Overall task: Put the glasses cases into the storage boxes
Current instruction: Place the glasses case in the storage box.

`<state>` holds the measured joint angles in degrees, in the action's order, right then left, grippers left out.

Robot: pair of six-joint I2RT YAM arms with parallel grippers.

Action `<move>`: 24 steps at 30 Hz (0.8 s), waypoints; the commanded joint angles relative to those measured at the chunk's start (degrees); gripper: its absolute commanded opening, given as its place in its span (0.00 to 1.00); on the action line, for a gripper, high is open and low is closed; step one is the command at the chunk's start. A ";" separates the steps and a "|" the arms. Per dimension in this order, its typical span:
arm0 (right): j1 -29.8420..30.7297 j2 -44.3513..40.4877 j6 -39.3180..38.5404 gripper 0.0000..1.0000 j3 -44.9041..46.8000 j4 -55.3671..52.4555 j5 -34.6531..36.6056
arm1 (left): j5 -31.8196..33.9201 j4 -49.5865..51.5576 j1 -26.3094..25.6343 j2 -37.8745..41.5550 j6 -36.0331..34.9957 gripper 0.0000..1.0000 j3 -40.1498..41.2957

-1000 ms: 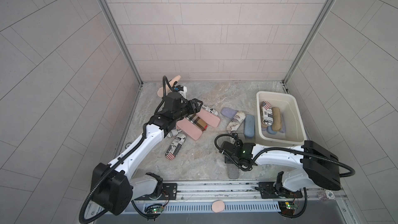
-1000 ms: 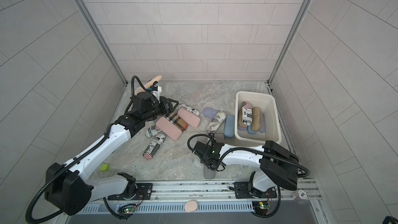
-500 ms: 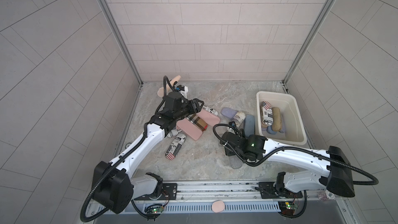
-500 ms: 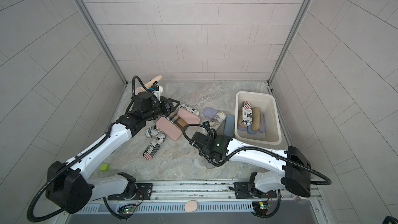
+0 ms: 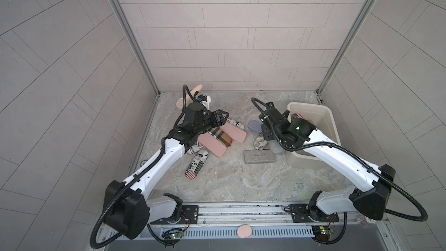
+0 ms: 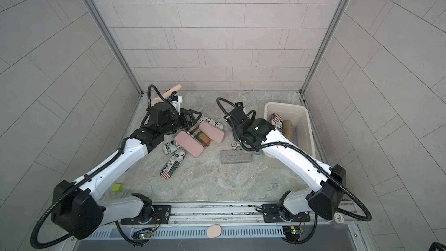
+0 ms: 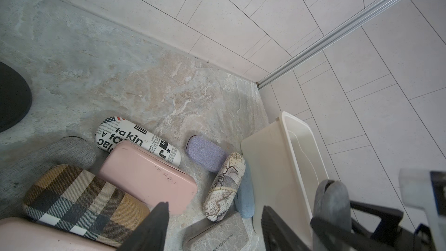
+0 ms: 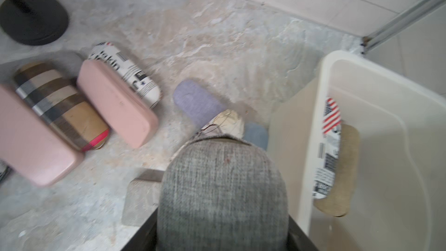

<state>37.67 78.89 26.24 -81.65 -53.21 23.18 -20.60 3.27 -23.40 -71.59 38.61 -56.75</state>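
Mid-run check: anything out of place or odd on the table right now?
Two strays: a small green block lies by the left arm's base, and a pink oval pad sits on the front rail. The plaid case shows a red strip at one end, possibly ajar.

I see soft, even, bright light in both top views, seemingly from overhead, with only faint shadows under the arms on the marbled surface (image 5: 229, 177) and no harsh glare. Wall-tile lines run straight to the frame edges, with no visible bowing. The left wrist view is sharp, except its dark jaws close to the lens. The right wrist view is smeared with blur, except the held grey case (image 8: 222, 189).
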 commanded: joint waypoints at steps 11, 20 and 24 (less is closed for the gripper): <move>-33.36 1.83 -13.84 0.56 -0.08 2.12 -0.16 | -0.12 -2.98 -0.33 -1.65 -0.20 0.67 1.43; -44.36 10.32 -17.74 0.58 6.95 11.97 -1.35 | 0.02 -3.34 -0.42 -3.51 0.08 0.67 1.81; -44.88 14.91 -18.33 0.58 5.25 12.21 0.98 | -0.58 -3.69 -0.51 -4.35 0.71 0.67 1.79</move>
<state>-7.20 93.01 9.80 -74.59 -42.74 22.15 -20.62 1.52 -23.53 -75.50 38.79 -55.57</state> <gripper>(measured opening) 0.638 0.674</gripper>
